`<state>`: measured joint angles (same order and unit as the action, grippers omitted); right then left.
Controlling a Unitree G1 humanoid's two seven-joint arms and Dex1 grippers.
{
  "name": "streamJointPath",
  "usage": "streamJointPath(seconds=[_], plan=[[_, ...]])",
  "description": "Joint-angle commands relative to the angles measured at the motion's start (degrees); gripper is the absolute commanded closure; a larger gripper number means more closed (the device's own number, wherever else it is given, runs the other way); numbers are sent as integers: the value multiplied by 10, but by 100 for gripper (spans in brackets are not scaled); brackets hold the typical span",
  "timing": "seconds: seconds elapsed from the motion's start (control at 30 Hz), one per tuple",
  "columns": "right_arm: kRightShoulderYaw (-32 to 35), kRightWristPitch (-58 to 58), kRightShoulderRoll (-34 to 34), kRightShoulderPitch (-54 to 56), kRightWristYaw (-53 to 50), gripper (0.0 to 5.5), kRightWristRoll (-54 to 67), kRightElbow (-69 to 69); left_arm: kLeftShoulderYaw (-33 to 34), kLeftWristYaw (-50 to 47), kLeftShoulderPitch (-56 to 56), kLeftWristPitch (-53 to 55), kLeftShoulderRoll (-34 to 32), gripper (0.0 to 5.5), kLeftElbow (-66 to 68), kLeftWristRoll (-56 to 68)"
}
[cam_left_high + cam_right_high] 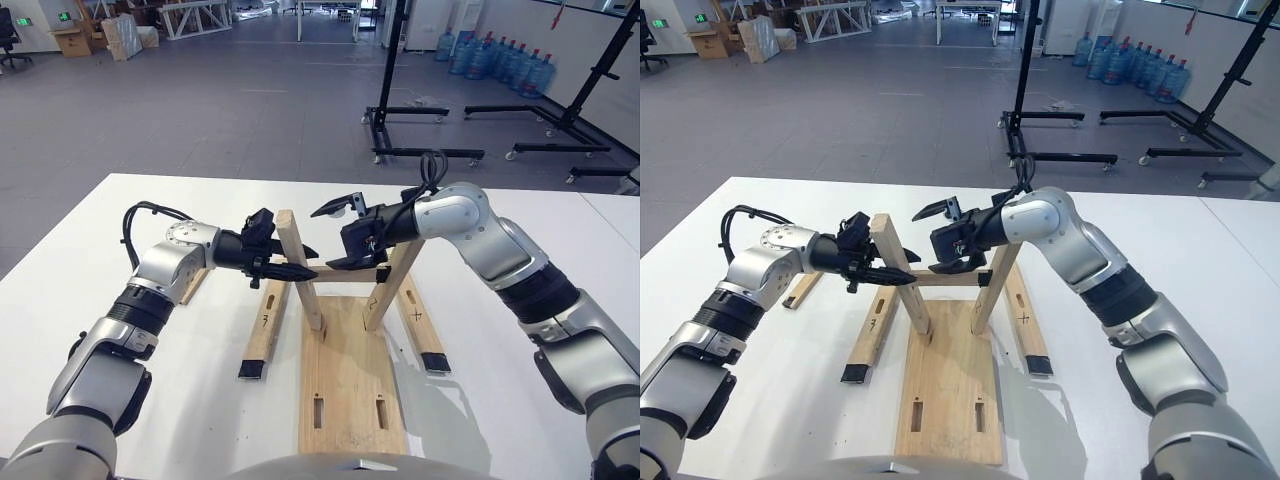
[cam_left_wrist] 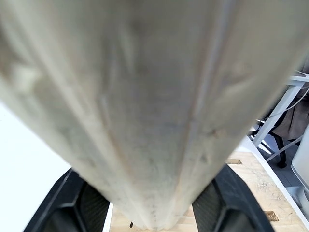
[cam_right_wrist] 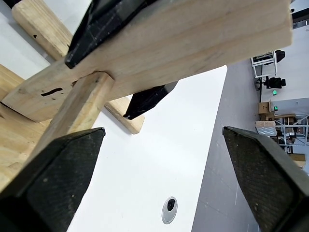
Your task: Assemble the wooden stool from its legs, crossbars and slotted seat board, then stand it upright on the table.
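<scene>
White counter (image 1: 200, 400) carries the slotted seat board (image 1: 350, 390) flat at 6 o'clock. Left tool (image 1: 293, 270) pinches the upright left leg (image 1: 291, 232) at the board's 12 o'clock end. Right tool (image 1: 338, 238) hangs spread wide beside the crossbar (image 1: 345, 277).

Seat board (image 1: 350, 390): pale grained wood, dark slots. Legs (image 1: 265, 335): pale wood; flat pair with black near-end caps, dark marks. Table (image 1: 90, 300): white. Left gripper (image 1: 308, 262), right gripper (image 1: 322, 238): black. Arms (image 1: 480, 235): silver-grey.

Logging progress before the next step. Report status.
Left gripper shut on upright leg. Right gripper open near crossbar. Spare legs flat beside seat board.
</scene>
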<state>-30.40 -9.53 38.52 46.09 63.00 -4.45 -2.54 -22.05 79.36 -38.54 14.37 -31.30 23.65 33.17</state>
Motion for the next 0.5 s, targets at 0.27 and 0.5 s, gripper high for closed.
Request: streamJointPath(seconds=[0.27,0.5], plan=[[-202,-78,-38,-94,185,100,-40,-86,-67,-132,47,12,40,347,190,-170],[-139,-116,-61,-108,24,100,-82,-84,-85,-117,49,-2,26,347,188,-188]])
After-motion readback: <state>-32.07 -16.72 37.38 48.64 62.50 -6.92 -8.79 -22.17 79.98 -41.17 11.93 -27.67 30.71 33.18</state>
